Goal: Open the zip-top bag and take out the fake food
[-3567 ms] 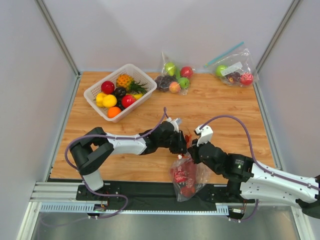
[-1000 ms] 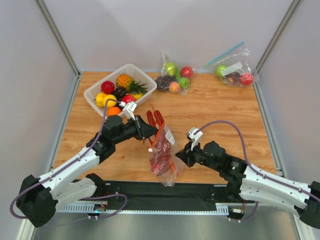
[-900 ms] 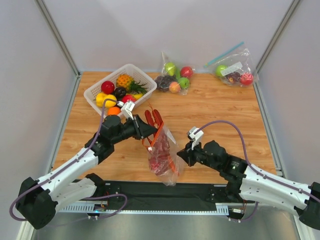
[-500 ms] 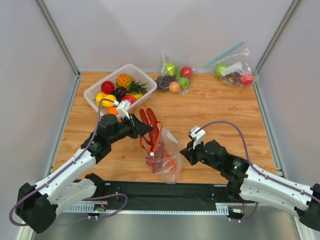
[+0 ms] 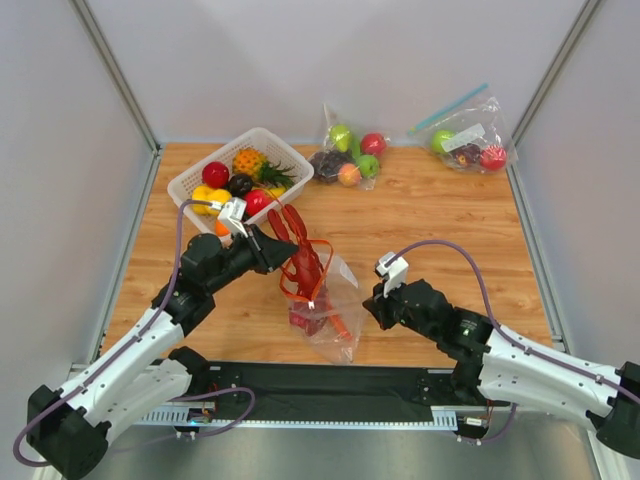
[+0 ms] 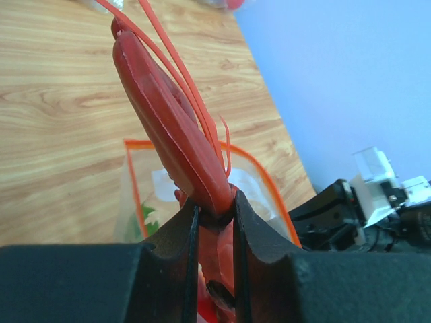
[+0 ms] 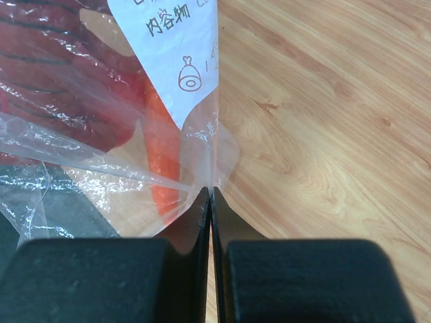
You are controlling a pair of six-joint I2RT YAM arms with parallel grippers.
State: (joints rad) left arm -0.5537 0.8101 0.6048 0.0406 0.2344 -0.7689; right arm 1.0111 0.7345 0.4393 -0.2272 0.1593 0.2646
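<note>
My left claw [image 6: 214, 205] is clenched on the long dark-red plastic lobster [image 5: 297, 250], holding it tilted up toward the white plastic basket of fruit [image 5: 190, 185] in the tabletop's far-left corner. Just right of it, the clear soft zip-top bag with the orange-red strip [image 5: 335, 305] sits by the middle of the near edge with its mouth gaping. The lobster's lower end looks to be still inside that mouth. My right claw [image 7: 211, 195] is pinched tight on a fold of the bag's plastic below the white label [image 7: 175, 47], anchoring it.

I judge the opening done and the emptying barely a third along. The lobster is nearly free, while the orange carrot [image 7: 161, 168] and a glossy red piece remain inside.

Against half a second ago, the lobster has come further out and nearer the basket, while the bag and right claw have barely shifted.
</note>
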